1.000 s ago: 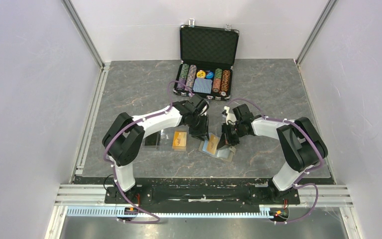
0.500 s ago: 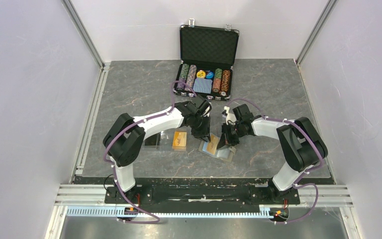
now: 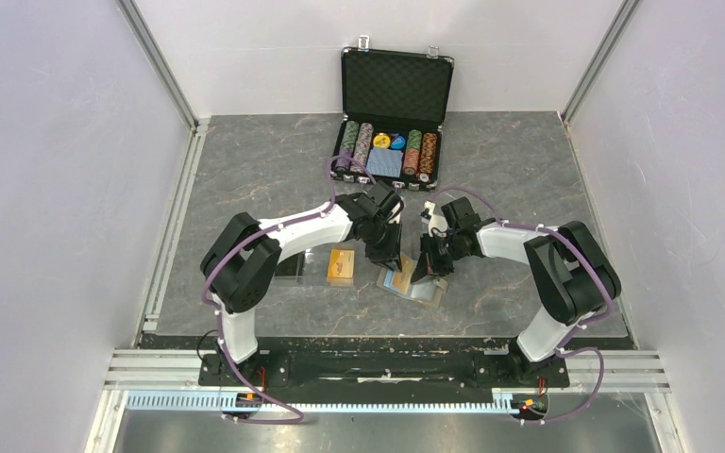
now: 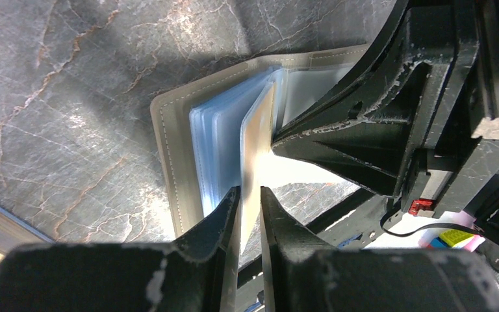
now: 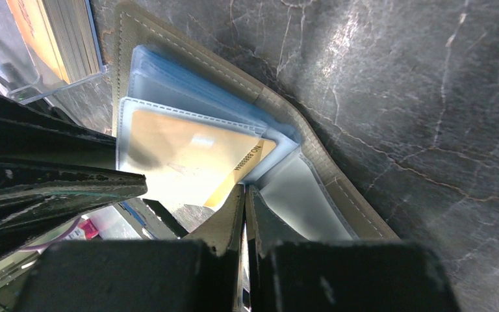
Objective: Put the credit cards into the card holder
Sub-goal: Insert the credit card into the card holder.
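Near the front of the grey marbled bench (image 3: 245, 160), a flat khaki-grey stitched card holder (image 4: 166, 143) lies open, its blue-tinted clear plastic sleeves (image 5: 169, 71) fanned up. The left claw (image 4: 250, 195) is just closing on a thin, pale orange credit card (image 4: 258, 136), edge-on with its leading end inside one sleeve. The right claw (image 5: 244, 192), jaws pressed almost together, sits at the sleeve's open edge; whether it pinches a leaf cannot be told. A clean finish looks to depend on pushing straight along the pocket. The stiff card should stay flat against the slippery film so the limp sleeve does not buckle. Just beyond, to the left, lie a stack of orange cards (image 3: 342, 265) in a clear tray and a glossy black card (image 3: 290, 268). At the far edge stands an open black foam-lined poker chip case (image 3: 396, 85).
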Available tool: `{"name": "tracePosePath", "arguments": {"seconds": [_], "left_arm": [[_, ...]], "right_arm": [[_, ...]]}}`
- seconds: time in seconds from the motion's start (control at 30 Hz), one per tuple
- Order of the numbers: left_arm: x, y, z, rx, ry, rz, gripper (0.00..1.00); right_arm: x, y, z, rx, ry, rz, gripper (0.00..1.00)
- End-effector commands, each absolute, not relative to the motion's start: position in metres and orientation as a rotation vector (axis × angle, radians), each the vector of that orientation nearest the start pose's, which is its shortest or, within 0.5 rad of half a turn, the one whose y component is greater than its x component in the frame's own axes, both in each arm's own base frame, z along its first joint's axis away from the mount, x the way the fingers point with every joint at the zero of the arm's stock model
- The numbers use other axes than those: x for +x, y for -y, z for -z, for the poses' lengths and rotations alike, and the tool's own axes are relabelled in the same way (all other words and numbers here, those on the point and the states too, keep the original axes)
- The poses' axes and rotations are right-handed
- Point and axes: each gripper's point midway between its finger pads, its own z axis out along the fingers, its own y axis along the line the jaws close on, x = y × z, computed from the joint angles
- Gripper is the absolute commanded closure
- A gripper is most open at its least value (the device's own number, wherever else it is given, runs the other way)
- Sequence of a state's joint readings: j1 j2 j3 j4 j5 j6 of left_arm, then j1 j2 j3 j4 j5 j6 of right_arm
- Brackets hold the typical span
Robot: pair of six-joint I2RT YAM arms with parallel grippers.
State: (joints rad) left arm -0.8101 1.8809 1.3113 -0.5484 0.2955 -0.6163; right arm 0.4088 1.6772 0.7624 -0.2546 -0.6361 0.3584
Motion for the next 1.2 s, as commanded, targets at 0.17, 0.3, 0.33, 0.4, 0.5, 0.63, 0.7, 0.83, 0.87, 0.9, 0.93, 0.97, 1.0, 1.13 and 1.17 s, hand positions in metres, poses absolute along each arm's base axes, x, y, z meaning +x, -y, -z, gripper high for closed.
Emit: {"name": "tracePosePath", "arguments": {"seconds": [0.17, 0.3, 0.33, 0.4, 0.5, 0.63, 0.7, 0.83, 0.87, 0.9, 0.93, 0.97, 1.0, 1.13, 1.17], "left_arm": [[0.227, 0.369, -0.074, 0.456, -2.813, 0.913, 0.98], [0.230, 0.356, -0.075, 0.428, -2.821, 0.813, 0.98], [0.232, 0.350, -0.075, 0.414, -2.822, 0.773, 0.98], [0.234, 0.341, -0.078, 0.377, -2.813, 0.738, 0.98], [0.236, 0.326, -0.083, 0.312, -2.795, 0.679, 0.98], [0.238, 0.309, -0.090, 0.283, -2.782, 0.577, 0.98], [0.237, 0.310, -0.094, 0.289, -2.777, 0.584, 0.96], [0.235, 0.324, -0.098, 0.327, -2.777, 0.674, 0.74], [0.234, 0.328, -0.097, 0.333, -2.779, 0.700, 0.69], [0.234, 0.330, -0.095, 0.334, -2.784, 0.712, 0.67], [0.233, 0.332, -0.092, 0.337, -2.791, 0.719, 0.64], [0.233, 0.332, -0.090, 0.334, -2.797, 0.721, 0.61], [0.232, 0.334, -0.089, 0.336, -2.798, 0.732, 0.59], [0.231, 0.345, -0.093, 0.341, -2.784, 0.809, 0.57], [0.231, 0.349, -0.094, 0.343, -2.779, 0.833, 0.57]], "right_arm": [[0.230, -0.227, -0.018, -0.281, -2.784, -1.070, 1.00], [0.237, -0.232, -0.030, -0.267, -2.753, -1.090, 1.00], [0.240, -0.233, -0.034, -0.263, -2.741, -1.096, 1.00], [0.246, -0.237, -0.043, -0.257, -2.716, -1.107, 1.00], [0.255, -0.243, -0.057, -0.257, -2.677, -1.127, 1.00], [0.262, -0.244, -0.067, -0.266, -2.656, -1.123, 1.00], [0.262, -0.244, -0.067, -0.271, -2.657, -1.114, 1.00], [0.264, -0.241, -0.068, -0.268, -2.653, -1.093, 1.00], [0.264, -0.241, -0.069, -0.264, -2.652, -1.094, 1.00], [0.265, -0.240, -0.070, -0.263, -2.646, -1.091, 1.00], [0.266, -0.240, -0.072, -0.260, -2.642, -1.092, 1.00], [0.268, -0.239, -0.075, -0.253, -2.634, -1.090, 1.00], [0.270, -0.238, -0.078, -0.250, -2.627, -1.088, 1.00], [0.276, -0.233, -0.087, -0.230, -2.603, -1.077, 1.00], [0.278, -0.231, -0.089, -0.226, -2.597, -1.075, 1.00]]}}
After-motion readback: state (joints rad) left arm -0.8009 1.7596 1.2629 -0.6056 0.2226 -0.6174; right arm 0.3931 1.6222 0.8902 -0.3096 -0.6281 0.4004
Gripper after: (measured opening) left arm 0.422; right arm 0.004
